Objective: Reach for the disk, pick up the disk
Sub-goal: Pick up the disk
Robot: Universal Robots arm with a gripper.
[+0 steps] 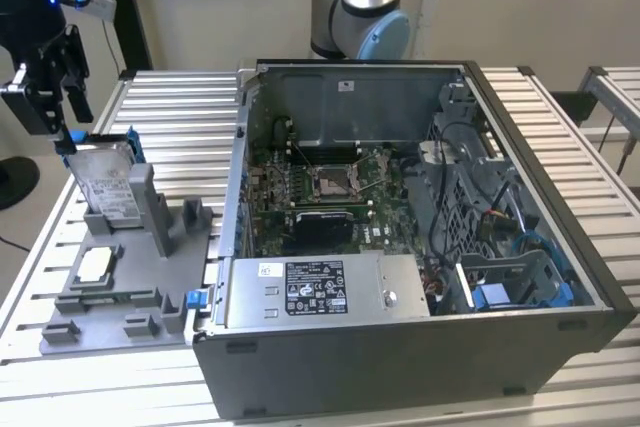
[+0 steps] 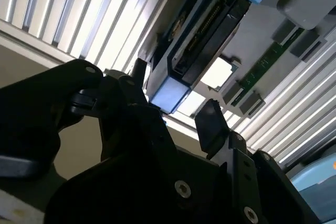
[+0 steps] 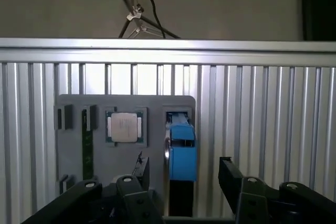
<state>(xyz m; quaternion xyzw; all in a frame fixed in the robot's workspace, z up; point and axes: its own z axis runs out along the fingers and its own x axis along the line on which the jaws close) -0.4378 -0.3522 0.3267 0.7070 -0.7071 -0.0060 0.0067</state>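
Your disk [image 1: 103, 185] stands upright on its edge in a slot of the grey holder [image 1: 150, 292]. The holder lies on the slatted metal table [image 1: 180, 107], on the exterior view's left. The blue rails of the disk run along its upper edge and its sides, and the white label faces the camera of the exterior view.

The gripper [image 1: 66, 127] hangs just over the upper corner of the disk that is farther from the computer case [image 1: 400, 347]. In the first wrist view you look down on the narrow blue top of the disk [image 3: 182, 153], and the gripper [image 3: 184, 169] has its fingers spread, one on each side of this edge. Neither finger touches the disk; a gap shows on both sides.

On the same holder, a small square processor chip [image 3: 125, 127] lies flat just beside the disk. The case stands open, close to the holder, and its power supply [image 1: 315, 292] is on the near side.
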